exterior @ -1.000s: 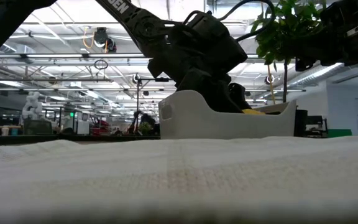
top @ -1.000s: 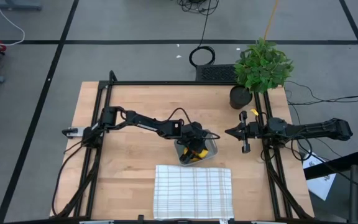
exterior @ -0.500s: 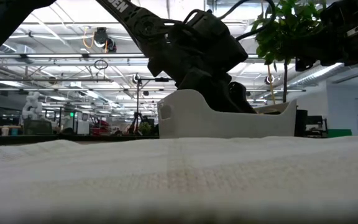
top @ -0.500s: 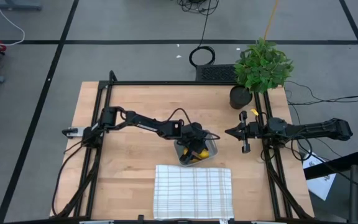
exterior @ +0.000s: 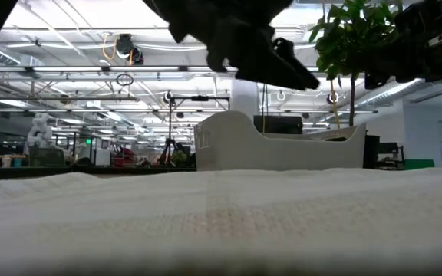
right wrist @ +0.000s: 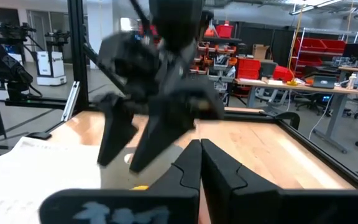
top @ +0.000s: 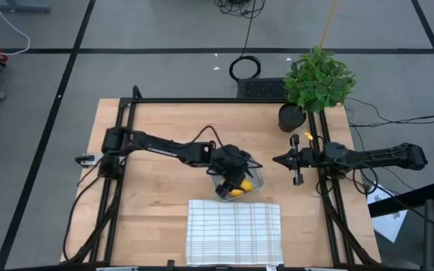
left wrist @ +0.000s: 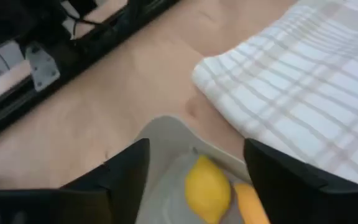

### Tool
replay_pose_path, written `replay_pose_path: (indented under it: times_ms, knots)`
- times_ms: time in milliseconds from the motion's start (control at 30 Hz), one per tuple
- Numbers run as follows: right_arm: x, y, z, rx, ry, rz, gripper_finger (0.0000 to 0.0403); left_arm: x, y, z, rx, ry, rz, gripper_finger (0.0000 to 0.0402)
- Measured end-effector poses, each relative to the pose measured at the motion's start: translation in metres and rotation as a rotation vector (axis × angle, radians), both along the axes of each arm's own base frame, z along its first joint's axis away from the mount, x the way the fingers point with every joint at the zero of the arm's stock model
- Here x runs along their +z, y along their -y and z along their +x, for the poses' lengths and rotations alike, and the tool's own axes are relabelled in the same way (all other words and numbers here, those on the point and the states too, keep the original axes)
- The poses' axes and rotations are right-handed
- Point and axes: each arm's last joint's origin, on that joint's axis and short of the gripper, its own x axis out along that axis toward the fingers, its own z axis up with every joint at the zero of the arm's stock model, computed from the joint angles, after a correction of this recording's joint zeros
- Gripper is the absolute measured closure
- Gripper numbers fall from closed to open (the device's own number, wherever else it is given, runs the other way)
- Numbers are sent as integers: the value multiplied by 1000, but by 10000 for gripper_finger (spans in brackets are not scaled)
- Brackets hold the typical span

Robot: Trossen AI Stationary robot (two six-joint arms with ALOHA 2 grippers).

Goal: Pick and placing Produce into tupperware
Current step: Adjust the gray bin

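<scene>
The left gripper (top: pixel 228 175) is hanging above the tub (top: pixel 256 179), near the middle of the table (top: pixel 164 188), with its arm reaching in from the left. Its fingers (left wrist: pixel 120 180) are standing wide apart and holding nothing. In the low view it (exterior: pixel 271 61) is sitting clear above the tub's (exterior: pixel 282 149) rim, not touching it.

Inside the tub (left wrist: pixel 160 137) a lemon (left wrist: pixel 207 190) is lying on the floor, seen between the open fingers in the left wrist view. Just beside it an orange piece, probably the carrot (left wrist: pixel 250 202), is lying with only one end showing. From above, yellow produce (top: pixel 237 190) is showing at the near side of the tub, partly hidden by the gripper; I cannot tell whether the banana is among it.

The cloth (top: pixel 233 232) is lying spread just on the near side of the tub, and its edge (left wrist: pixel 291 93) is coming close to the tub's rim without clearly touching it.

The right gripper (top: pixel 279 159) is waiting to the right of the tub, well apart from it, pointing left toward it. Its fingers (right wrist: pixel 188 171) are pressed together with nothing between them.

A plant (top: pixel 316 81) is standing at the far right corner of the table.
</scene>
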Motion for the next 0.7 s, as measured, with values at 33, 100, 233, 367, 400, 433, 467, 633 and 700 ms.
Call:
replay_pose_path:
  times_ms: [33,100,233,367,400,433,467,633,700]
  knots:
    - [0,0,0,0,-5,1,403,4,2,-4,8,-20,-4,157]
    - [-1,0,0,0,-10,3,403,9,8,-10,27,-69,-17,202]
    - [-4,0,0,0,-44,2,403,9,21,-26,38,-222,-38,323]
    - [-5,0,0,0,-54,1,403,1,35,-39,54,-374,-19,388]
    - [-6,0,0,0,-58,2,403,-2,39,-42,70,-392,-1,387]
    - [-6,0,0,0,-60,8,403,-5,44,-45,89,-406,20,386]
    - [-6,0,0,-1,-65,13,403,-9,47,-48,106,-425,41,387]
    - [-8,0,0,-5,-88,17,403,-8,60,-63,154,-397,104,398]
    - [-9,0,0,-6,-89,17,403,-2,64,-68,168,-335,126,397]
